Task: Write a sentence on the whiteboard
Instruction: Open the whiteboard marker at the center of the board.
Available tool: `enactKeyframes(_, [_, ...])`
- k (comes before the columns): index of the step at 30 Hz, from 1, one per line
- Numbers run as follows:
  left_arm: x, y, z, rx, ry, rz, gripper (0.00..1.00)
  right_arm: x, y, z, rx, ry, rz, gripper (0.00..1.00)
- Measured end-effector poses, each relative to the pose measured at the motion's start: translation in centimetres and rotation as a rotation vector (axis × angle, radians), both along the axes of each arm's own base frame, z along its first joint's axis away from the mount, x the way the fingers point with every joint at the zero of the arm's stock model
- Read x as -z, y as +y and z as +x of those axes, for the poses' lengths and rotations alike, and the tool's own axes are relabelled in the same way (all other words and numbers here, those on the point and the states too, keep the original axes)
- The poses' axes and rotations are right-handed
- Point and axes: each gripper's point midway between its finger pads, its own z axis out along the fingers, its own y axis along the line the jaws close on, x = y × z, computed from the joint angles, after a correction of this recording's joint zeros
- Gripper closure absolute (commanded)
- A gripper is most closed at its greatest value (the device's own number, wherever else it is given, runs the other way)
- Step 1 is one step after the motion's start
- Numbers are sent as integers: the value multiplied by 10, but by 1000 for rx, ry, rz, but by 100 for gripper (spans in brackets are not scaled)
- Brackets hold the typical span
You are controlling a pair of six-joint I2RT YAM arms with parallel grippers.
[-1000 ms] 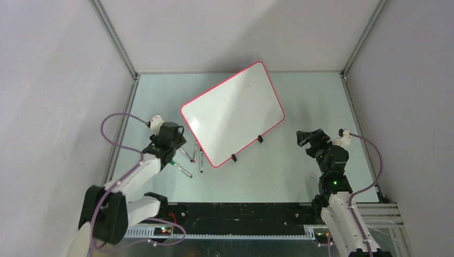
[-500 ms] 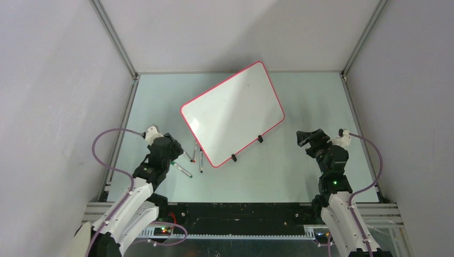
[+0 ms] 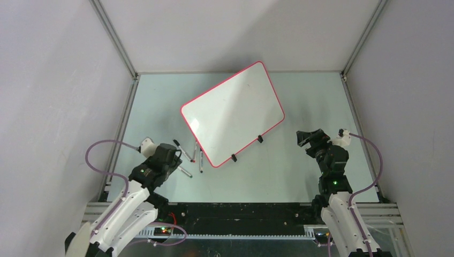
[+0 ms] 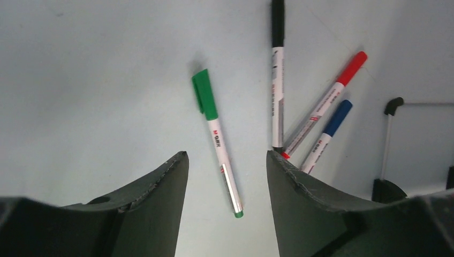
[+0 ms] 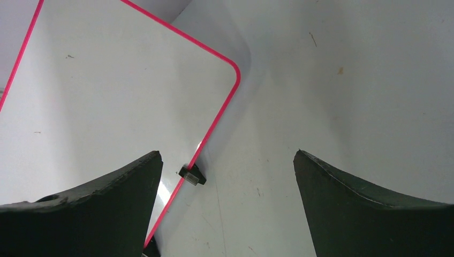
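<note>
Step in hand looks like picking a pen, since the board (image 3: 233, 112) has no writing on it; it stands propped up and skewed in the middle of the desk (image 3: 284, 171), well apart from both arm bases. The left hand (image 4: 226, 155) hangs spread open and empty right over the green pen (image 4: 217, 134), whose barrel runs between the two fingers at a slight slant. I'd twist the wrist a touch so the fingers close square across the barrel, then drop straight down. Grab it on the white part below the cap, not on the cap, because the cap is on and will likely have to be pulled off by the other arm. Watch the right-side finger: the black pen (image 4: 277, 80) sits just beside it, with the red pen (image 4: 326, 107) and blue pen (image 4: 326, 136) fanned out past that, so a sloppy descent could nudge those. The right hand (image 5: 227, 155) is open and empty too, hovering near the board's corner by a clip foot (image 5: 191, 175), handy for steadying the board later.
</note>
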Motion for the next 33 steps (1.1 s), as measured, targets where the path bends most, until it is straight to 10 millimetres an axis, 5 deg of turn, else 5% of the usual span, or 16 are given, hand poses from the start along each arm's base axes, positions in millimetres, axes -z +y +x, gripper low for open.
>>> enactKeyframes(12, [26,11,-5,-108,122,39,42,-6,-1,-1,2,-22,0,3])
enactKeyframes(27, [47,28,16,-229,228,13,52,-2,-1,0,6,-10,-1,3])
enactKeyframes(33, [55,27,25,-239,275,-5,80,-1,-1,0,6,-3,-1,3])
